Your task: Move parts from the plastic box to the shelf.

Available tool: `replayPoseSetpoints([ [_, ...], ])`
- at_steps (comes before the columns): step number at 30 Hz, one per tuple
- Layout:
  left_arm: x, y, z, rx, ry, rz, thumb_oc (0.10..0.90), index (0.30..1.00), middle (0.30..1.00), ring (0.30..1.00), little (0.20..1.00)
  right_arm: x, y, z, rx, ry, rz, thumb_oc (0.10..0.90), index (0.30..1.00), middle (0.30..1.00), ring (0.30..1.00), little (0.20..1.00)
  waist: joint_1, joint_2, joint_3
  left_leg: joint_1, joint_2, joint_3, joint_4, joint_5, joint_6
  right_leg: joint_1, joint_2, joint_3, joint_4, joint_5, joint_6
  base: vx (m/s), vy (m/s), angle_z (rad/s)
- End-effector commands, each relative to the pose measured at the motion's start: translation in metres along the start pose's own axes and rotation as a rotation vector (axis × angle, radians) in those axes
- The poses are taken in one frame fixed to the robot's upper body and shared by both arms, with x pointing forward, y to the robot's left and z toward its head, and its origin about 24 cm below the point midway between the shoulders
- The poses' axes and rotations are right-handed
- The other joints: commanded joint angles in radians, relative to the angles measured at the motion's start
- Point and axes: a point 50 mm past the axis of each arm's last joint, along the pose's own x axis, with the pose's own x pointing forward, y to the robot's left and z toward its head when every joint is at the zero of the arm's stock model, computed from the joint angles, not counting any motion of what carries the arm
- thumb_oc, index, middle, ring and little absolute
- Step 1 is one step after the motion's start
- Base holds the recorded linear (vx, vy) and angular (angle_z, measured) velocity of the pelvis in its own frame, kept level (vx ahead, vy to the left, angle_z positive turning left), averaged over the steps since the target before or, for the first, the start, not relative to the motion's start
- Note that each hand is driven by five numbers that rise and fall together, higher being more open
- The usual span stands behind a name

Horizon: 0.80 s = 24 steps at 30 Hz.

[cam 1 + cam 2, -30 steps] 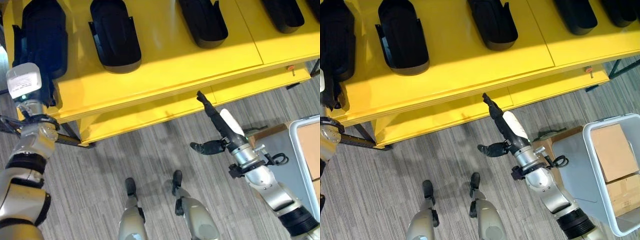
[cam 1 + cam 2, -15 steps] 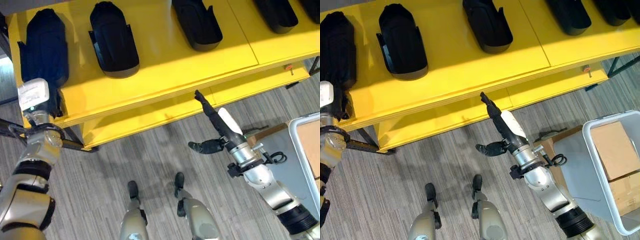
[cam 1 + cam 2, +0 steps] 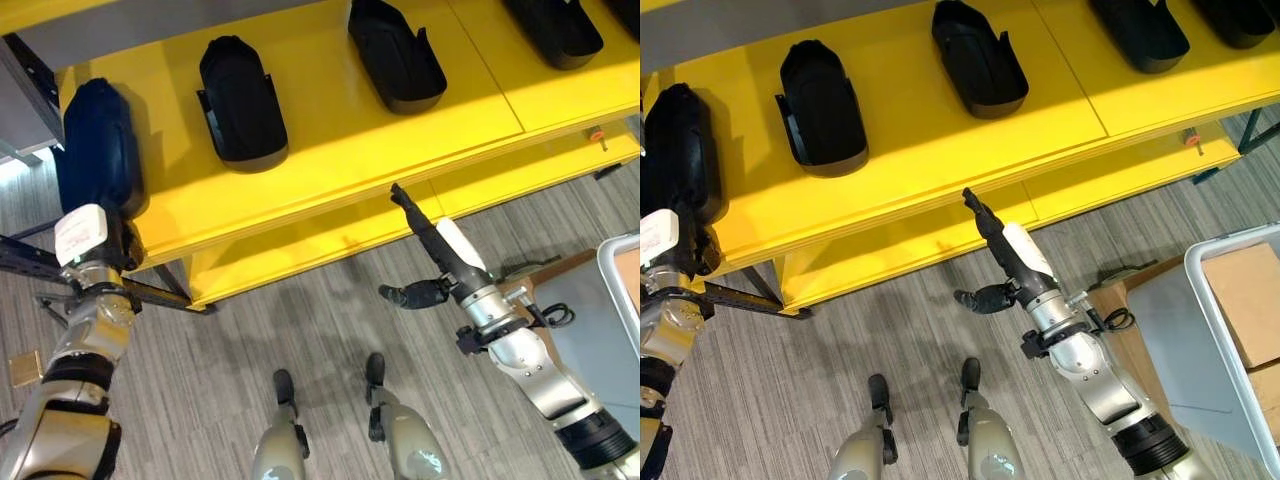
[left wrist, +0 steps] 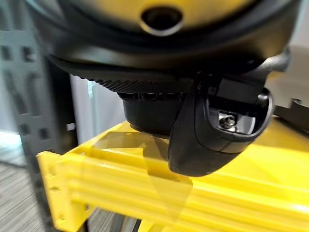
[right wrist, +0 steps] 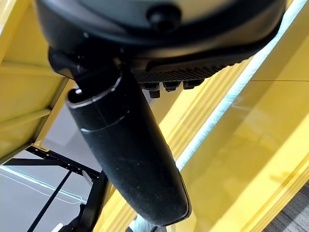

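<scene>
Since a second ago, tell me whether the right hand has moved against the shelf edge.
No. The right hand stays open, its fingers reaching the yellow shelf front edge as before; the camera shifted.

Bright, even overhead light falls on the yellow shelf (image 3: 330, 150), with a paler glare band across it. Soft shadows lie on the floor (image 3: 300, 320) beneath. Both wrist views are blurred up close.

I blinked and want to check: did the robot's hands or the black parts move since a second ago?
Mostly the camera shifted, so the whole picture slid. The left hand has moved toward the front edge of the yellow shelf, the dark part with it; its fingers are hidden. The right hand still hangs open below the shelf edge, holding nothing. The other black parts lie in the same spots on the shelf.
</scene>
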Motion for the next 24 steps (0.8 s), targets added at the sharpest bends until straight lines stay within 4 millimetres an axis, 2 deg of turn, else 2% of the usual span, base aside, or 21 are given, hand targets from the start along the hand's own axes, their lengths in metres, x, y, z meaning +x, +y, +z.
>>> replayPoseSetpoints([
  [1,-0.009,-0.01,-0.03,0.008,0.14,-0.063,0.9,1.0,1.0,1.0,1.0,0.007,-0.019,0.036,0.03,-0.201,-0.107,0.9,1.0,1.0,1.0,1.0,0.011,-0.073,-0.083,0.08,0.04,-0.095,0.082,-0.14,-0.007,-0.069,-0.137,0.029,0.102,-0.007,0.127,0.0,0.0,0.0],
  [5,-0.011,-0.01,-0.042,-0.015,0.198,-0.069,0.9,1.0,1.0,1.0,1.0,0.007,-0.017,0.035,0.037,-0.195,-0.097,0.9,1.0,1.0,1.0,1.0,0.013,-0.073,-0.094,0.086,0.037,-0.096,0.08,-0.142,-0.006,-0.058,-0.139,0.027,0.1,-0.008,0.128,0.0,0.0,0.0],
  [8,-0.01,-0.008,-0.039,0.018,0.17,-0.062,0.9,1.0,1.0,1.0,1.0,0.007,-0.017,0.035,0.035,-0.194,-0.095,0.9,1.0,1.0,1.0,1.0,0.015,-0.073,-0.098,0.086,0.036,-0.099,0.081,-0.142,-0.005,-0.053,-0.141,0.025,0.097,-0.008,0.129,0.0,0.0,0.0],
  [9,-0.006,-0.003,-0.029,0.072,0.108,-0.04,0.9,1.0,1.0,1.0,1.0,0.007,-0.017,0.035,0.029,-0.198,-0.099,0.9,1.0,1.0,1.0,1.0,0.016,-0.072,-0.099,0.084,0.035,-0.101,0.083,-0.142,-0.005,-0.051,-0.141,0.025,0.097,-0.009,0.129,0.0,0.0,0.0],
  [11,0.003,0.018,0.009,0.276,-0.14,0.046,0.9,1.0,1.0,1.0,1.0,0.008,-0.021,0.034,0.0,-0.202,-0.124,0.9,1.0,1.0,1.0,1.0,0.021,-0.069,-0.094,0.082,0.034,-0.104,0.086,-0.145,-0.005,-0.048,-0.144,0.021,0.098,-0.01,0.131,-0.01,0.0,0.05],
  [14,0.004,0.028,0.025,0.347,-0.25,0.088,0.9,1.0,1.0,1.0,1.0,0.009,-0.022,0.034,-0.01,-0.206,-0.134,0.9,1.0,1.0,1.0,1.0,0.024,-0.067,-0.094,0.078,0.031,-0.11,0.086,-0.144,-0.004,-0.046,-0.147,0.019,0.097,-0.01,0.132,-0.01,0.003,0.16],
  [16,0.005,0.038,0.037,0.468,-0.352,0.133,0.9,1.0,1.0,1.0,1.0,0.008,-0.022,0.034,-0.019,-0.211,-0.129,0.9,1.0,1.0,1.0,1.0,0.024,-0.065,-0.095,0.078,0.03,-0.111,0.086,-0.146,-0.003,-0.043,-0.147,0.019,0.096,-0.011,0.133,0.0,-0.001,0.04],
  [17,0.004,0.042,0.05,0.571,-0.451,0.143,0.9,1.0,1.0,1.0,1.0,0.009,-0.022,0.034,-0.02,-0.217,-0.129,0.9,1.0,1.0,1.0,1.0,0.026,-0.062,-0.094,0.079,0.03,-0.113,0.087,-0.149,-0.003,-0.04,-0.147,0.02,0.096,-0.012,0.134,0.0,0.0,0.0],
  [22,0.0,0.041,0.064,0.744,-0.597,0.143,0.9,1.0,1.0,1.0,1.0,0.007,-0.019,0.034,-0.017,-0.222,-0.112,0.9,1.0,1.0,1.0,1.0,0.02,-0.058,-0.101,0.079,0.025,-0.117,0.087,-0.15,-0.002,-0.04,-0.149,0.022,0.093,-0.012,0.137,0.0,0.001,0.01],
  [24,-0.004,0.036,0.078,0.82,-0.705,0.133,0.9,1.0,1.0,1.0,1.0,0.006,-0.02,0.035,-0.025,-0.229,-0.112,0.9,1.0,1.0,1.0,1.0,0.016,-0.055,-0.103,0.079,0.023,-0.117,0.089,-0.152,-0.001,-0.04,-0.149,0.023,0.092,-0.011,0.138,0.0,0.0,0.0],
])
